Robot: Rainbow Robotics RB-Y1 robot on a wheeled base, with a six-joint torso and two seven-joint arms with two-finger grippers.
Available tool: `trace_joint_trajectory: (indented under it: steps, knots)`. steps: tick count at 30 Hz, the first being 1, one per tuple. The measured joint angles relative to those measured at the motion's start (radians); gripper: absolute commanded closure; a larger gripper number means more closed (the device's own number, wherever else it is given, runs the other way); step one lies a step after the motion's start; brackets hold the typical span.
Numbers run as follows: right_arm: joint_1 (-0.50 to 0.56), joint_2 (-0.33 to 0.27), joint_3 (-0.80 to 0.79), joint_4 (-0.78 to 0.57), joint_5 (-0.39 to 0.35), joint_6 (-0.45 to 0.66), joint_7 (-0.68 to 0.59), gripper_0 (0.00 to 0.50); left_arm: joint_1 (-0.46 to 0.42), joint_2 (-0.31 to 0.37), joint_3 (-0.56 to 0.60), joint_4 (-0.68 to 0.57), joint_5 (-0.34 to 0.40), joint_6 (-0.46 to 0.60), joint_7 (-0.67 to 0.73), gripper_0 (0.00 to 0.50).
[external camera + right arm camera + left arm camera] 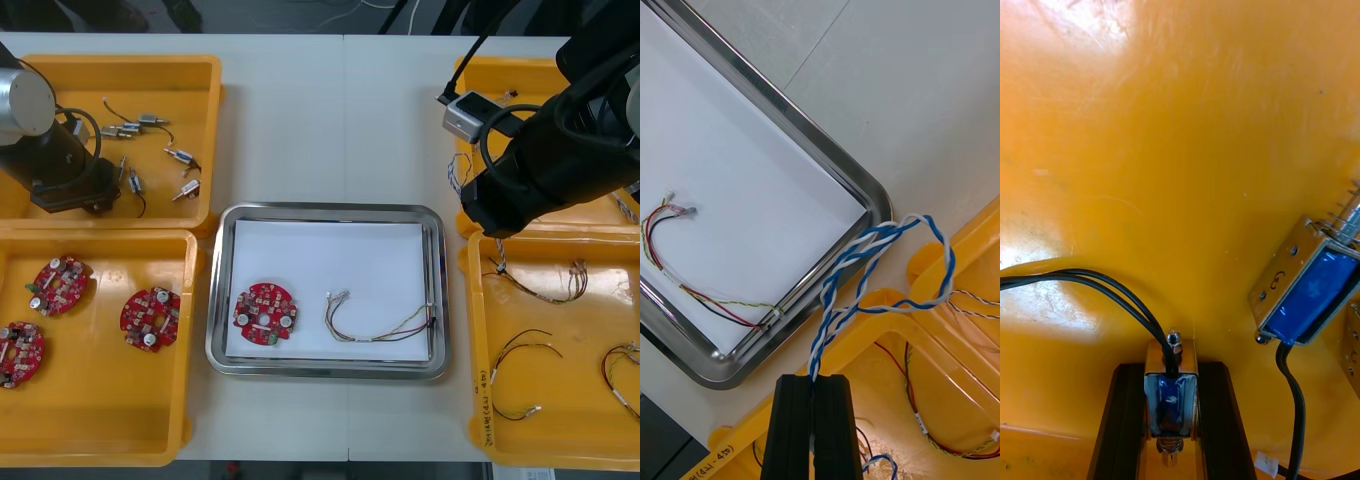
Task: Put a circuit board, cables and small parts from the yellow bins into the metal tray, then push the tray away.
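Left gripper (1171, 369), in the bin (200, 75) at the front view's upper left: we log fingers clamped on a small metal part (1171, 397) lying between them. Right gripper (812, 381), beside the tray (865, 191) corner: fingers pinch a blue-white cable (887, 244), which loops beyond their tips.

Black handwriting runs along the rim of the yellow bin (719, 450), on the side facing the metal tray (722, 371); it reads roughly "(421-430)".
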Motion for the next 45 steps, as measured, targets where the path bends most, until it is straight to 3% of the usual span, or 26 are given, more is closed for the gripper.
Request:
trace_joint_trajectory:
  steps: [11,24,34,45]
  knots:
    - [0.001,0.0,0.0,-0.001,-0.007,0.0,0.004,0.5,-0.028,0.011,0.023,0.004,-0.01,0.056,0.0,0.5]
    - [0.001,0.0,0.0,-0.001,-0.003,0.0,0.004,0.5,-0.04,0.076,0.08,-0.047,-0.038,0.156,0.0,0.5]
    - [0.001,0.0,0.0,-0.002,0.054,0.0,0.041,0.5,-0.046,0.088,0.183,-0.131,-0.066,0.309,0.0,0.5]
    - [0.011,0.0,0.0,-0.002,0.113,0.0,0.061,0.5,-0.104,0.088,0.185,-0.269,-0.072,0.502,0.0,0.5]
